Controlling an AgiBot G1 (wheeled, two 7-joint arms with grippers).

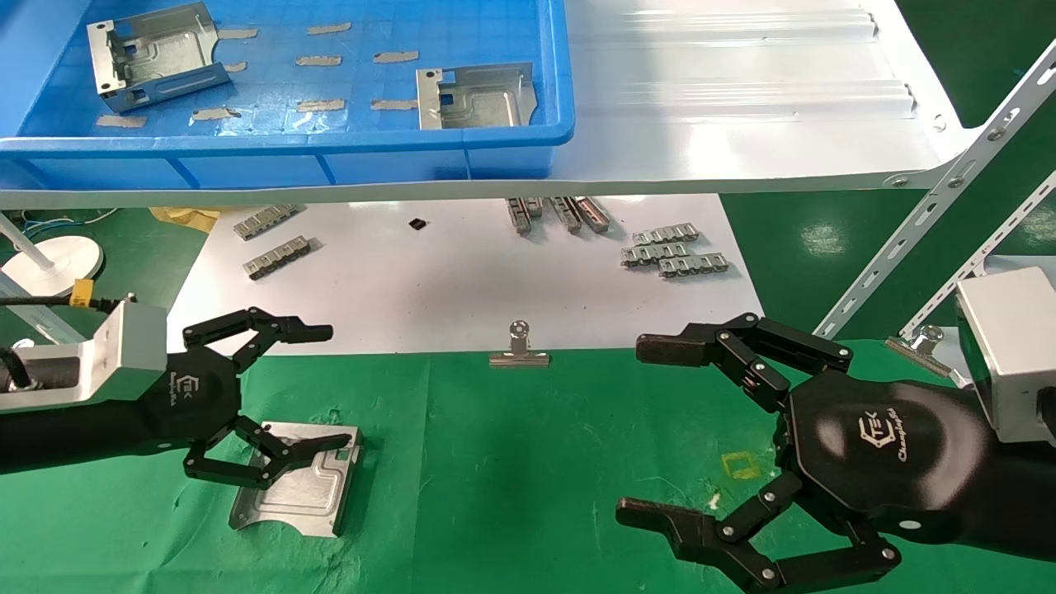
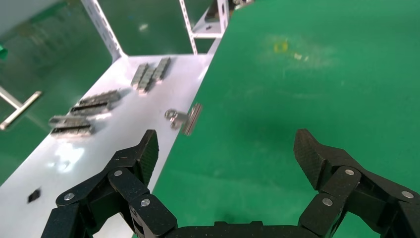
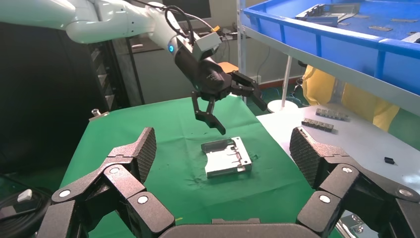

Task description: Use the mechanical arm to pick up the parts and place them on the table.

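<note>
Jaws wide on left gripper [image 1: 318,388] — above stamped silvery part [image 1: 299,487], wrinkled green table [image 1: 511,462]

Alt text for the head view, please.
Left gripper hangs open over a metal part lying on the green table; right gripper hovers open. Two more parts sit in a blue bin on the shelf.

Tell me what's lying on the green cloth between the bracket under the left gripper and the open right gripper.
Nothing but bare green table and a metal clip at its back edge between the bracket under the left gripper and the right gripper, as the head view shows.
</note>
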